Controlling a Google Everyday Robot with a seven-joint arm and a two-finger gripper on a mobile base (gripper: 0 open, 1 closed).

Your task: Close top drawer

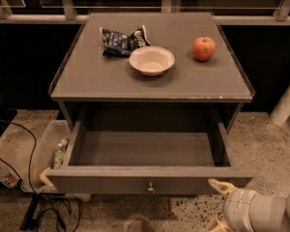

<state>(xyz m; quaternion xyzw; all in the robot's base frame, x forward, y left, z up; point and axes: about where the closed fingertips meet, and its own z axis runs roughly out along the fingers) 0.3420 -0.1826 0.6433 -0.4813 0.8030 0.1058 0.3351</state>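
Note:
The top drawer point(145, 151) of the grey cabinet stands pulled far out and empty. Its wide grey front panel has a small round metal knob point(150, 187) at the centre. My gripper point(221, 187), cream-coloured on a white wrist, is at the lower right. Its tip is against the right end of the drawer's front panel, right of the knob.
On the cabinet top point(87, 76) lie a blue chip bag point(121, 41), a white bowl point(152, 60) and a red apple point(203, 48). A clear bin point(43, 158) with a bottle stands on the floor to the left, with black cables point(48, 209) beside it. A white post point(287, 100) is at the right.

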